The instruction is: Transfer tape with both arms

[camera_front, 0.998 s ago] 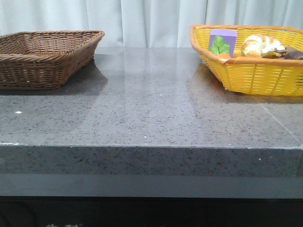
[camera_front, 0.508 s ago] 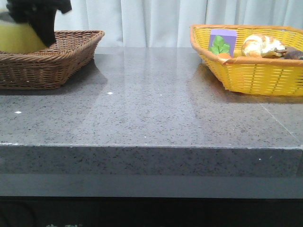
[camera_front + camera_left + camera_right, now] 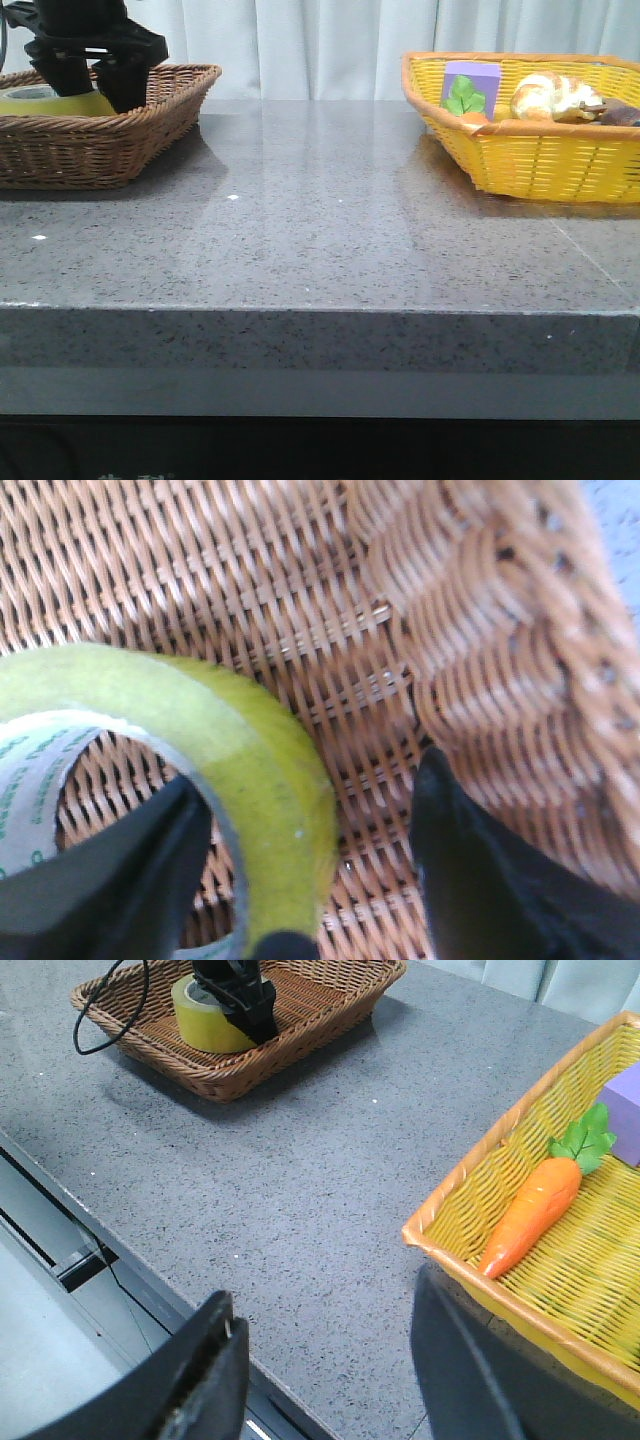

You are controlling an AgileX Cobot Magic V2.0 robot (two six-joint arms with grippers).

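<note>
Yellow tape (image 3: pixel 250 780) is being straddled at its 3 o'clock wall by the open left gripper (image 3: pixel 300 880), nothing clamped; the empty right gripper (image 3: pixel 330 1360) is being held spread, far off

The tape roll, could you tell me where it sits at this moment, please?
In the front view the tape lies inside the brown wicker basket at the table's far left, with the left gripper straddling its wall, one finger inside the core.

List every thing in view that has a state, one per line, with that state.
tape: lying flat in the brown basket, one left finger inside its core, one outside.
left gripper: open, straddling the tape wall, not clamped.
right gripper: open, empty.
carrot: lying in the yellow basket.
</note>
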